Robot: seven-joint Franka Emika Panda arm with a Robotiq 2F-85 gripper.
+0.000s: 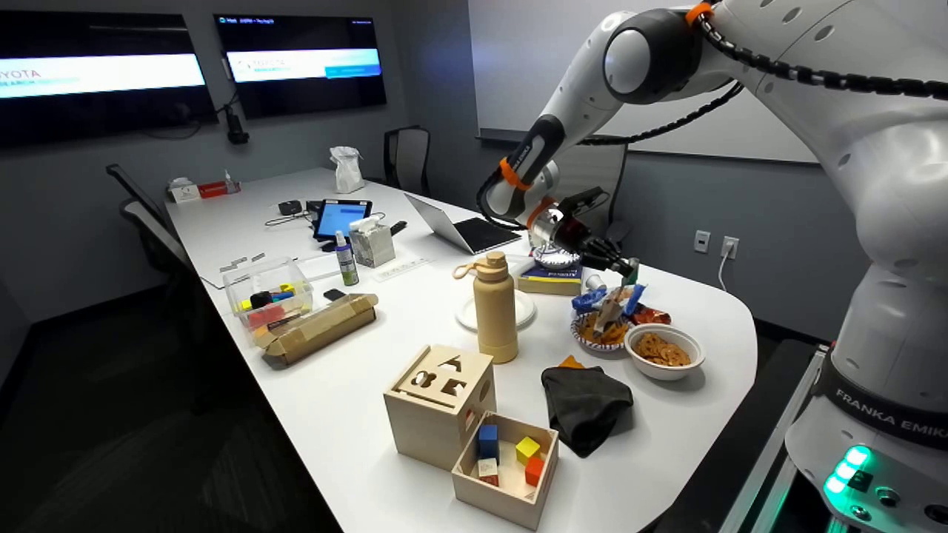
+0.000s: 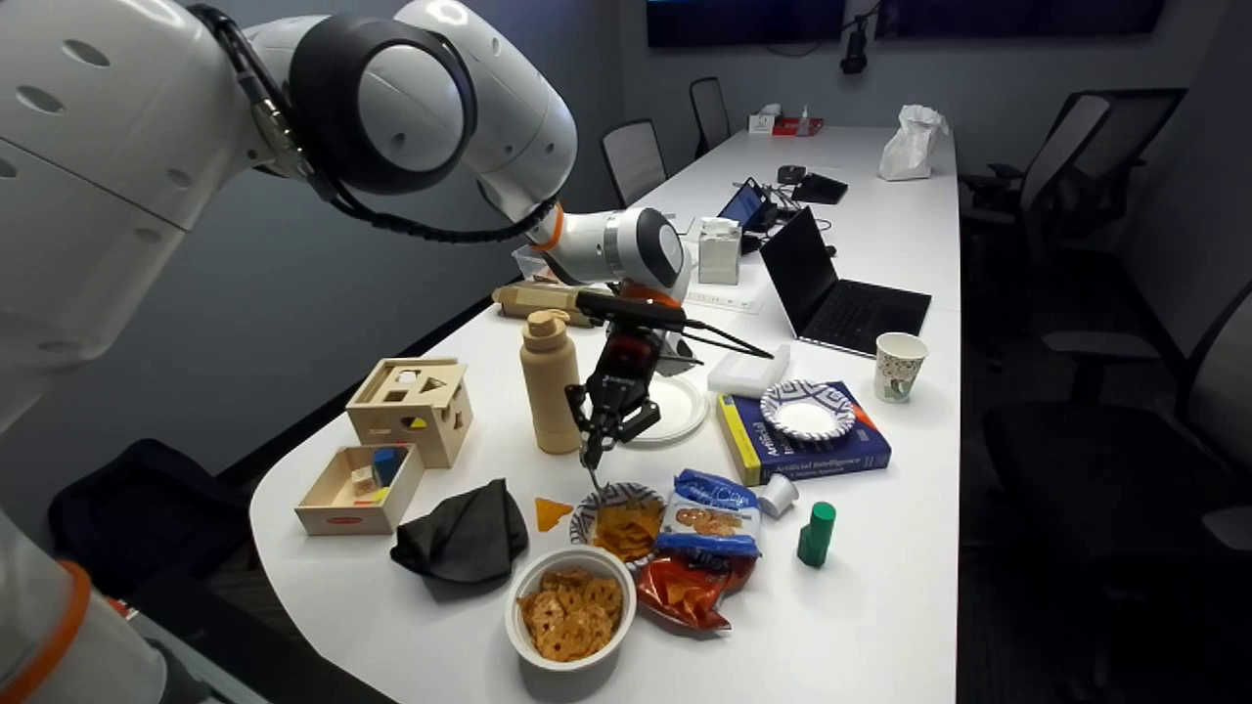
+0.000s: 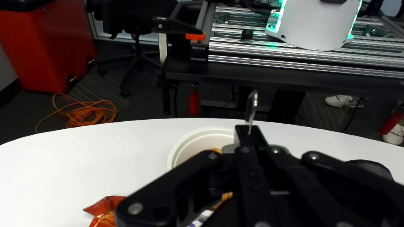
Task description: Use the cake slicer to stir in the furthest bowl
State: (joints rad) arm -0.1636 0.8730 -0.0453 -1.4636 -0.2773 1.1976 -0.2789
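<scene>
My gripper (image 1: pixel 621 263) (image 2: pixel 593 452) (image 3: pixel 247 130) is shut on a thin shiny metal utensil, the cake slicer (image 1: pixel 611 311) (image 3: pixel 251 108). Its blade points down and is seen nearly edge-on in an exterior view (image 2: pixel 596 480). The blade's lower end overlaps the patterned bowl of orange chips (image 1: pixel 603 348) (image 2: pixel 584 523); I cannot tell whether it touches the chips. The furthest bowl (image 1: pixel 555 260) (image 2: pixel 808 431) is shallow, with a blue-grey patterned rim and white inside. It sits on a blue book, beyond the gripper. A white bowl with pretzel snacks (image 1: pixel 665 370) (image 2: pixel 518 631) (image 3: pixel 176 151) stands nearest the robot base.
A tall tan bottle (image 1: pixel 495 311) (image 2: pixel 551 386) stands close beside the gripper. Blue (image 2: pixel 712 523) and red (image 2: pixel 685 592) snack bags lie beside the chip bowl. The book (image 2: pixel 822 460), a green object (image 2: pixel 817 535), a black cloth (image 1: pixel 585 403) and wooden boxes (image 1: pixel 441 407) are around.
</scene>
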